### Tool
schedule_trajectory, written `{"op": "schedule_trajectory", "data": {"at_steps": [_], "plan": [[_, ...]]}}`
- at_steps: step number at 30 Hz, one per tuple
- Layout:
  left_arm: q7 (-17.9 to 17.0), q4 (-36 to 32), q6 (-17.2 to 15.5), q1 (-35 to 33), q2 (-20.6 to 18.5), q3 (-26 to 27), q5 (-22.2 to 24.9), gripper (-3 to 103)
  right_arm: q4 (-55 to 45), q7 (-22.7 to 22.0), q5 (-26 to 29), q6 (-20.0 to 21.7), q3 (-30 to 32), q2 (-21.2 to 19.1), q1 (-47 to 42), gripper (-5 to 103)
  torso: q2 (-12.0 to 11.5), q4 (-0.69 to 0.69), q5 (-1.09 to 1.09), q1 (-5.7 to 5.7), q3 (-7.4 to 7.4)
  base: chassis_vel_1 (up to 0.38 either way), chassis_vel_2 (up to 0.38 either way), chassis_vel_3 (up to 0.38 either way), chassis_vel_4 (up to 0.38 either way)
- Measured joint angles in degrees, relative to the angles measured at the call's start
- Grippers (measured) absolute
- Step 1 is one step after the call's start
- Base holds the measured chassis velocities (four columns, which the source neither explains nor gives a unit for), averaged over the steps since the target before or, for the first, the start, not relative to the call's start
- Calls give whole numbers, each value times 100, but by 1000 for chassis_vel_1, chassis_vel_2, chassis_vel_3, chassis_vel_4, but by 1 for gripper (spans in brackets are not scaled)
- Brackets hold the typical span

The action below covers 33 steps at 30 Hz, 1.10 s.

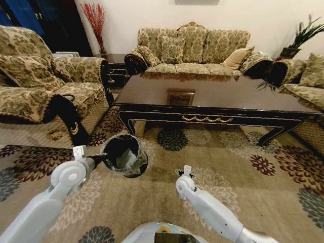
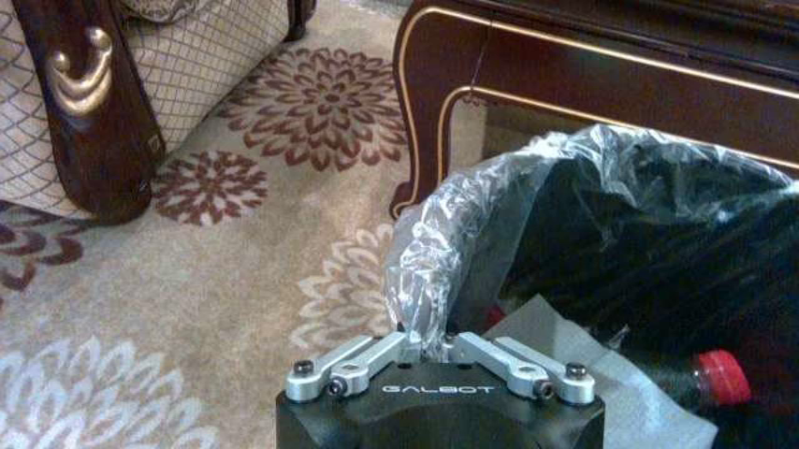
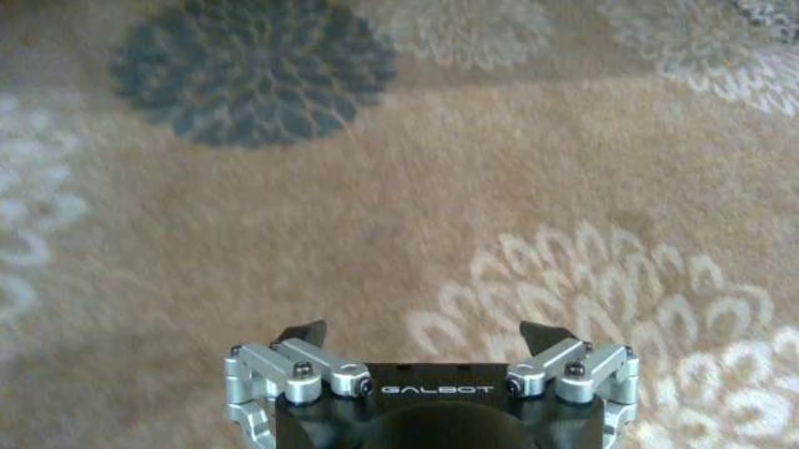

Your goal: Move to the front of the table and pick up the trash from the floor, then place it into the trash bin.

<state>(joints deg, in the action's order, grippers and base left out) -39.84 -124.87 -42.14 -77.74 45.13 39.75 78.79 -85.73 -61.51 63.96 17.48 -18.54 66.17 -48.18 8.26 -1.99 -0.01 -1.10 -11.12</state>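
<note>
Inside the trash bin [image 2: 624, 234], before the surface [image 1: 212, 96], paper [image 2: 562, 337] and a bottle [image 2: 712, 379] already lie, the left tool [image 2: 425, 351] clenched on its liner, the right tool [image 3: 425, 339] released above bare floor [image 3: 399, 206].

A floral-upholstered sofa [image 1: 192, 48] stands against the pale wall [image 1: 152, 12]. Left of the sofa sits a matching armchair [image 1: 43, 81], with red dried stems [image 1: 95, 20] between; right, a potted plant [image 1: 304, 35].
</note>
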Motion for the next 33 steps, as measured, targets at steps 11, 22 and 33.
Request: {"op": "schedule_trajectory", "data": {"at_steps": [11, 22, 33], "plan": [[23, 21, 0, 47, -102, -44, -19, 1, 355, -23, 211, 159, -12, 212, -150, 100, 0, 0, 1, 0, 0, 0, 0, 0, 0], [66, 66, 0, 131, -102, -112, -30, 1, 384, -1007, 710, 23, 1326, 948, -494, 100, 0, 0, 1, 0, -1, 0, 0, 0, 0], [138, 86, 0, 172, -78, -154, -131, 1, 562, -1345, 1101, -87, 2510, 1519, -719, 100, 1, 0, 1, -1, -1, 0, 0, 0, 0]]}}
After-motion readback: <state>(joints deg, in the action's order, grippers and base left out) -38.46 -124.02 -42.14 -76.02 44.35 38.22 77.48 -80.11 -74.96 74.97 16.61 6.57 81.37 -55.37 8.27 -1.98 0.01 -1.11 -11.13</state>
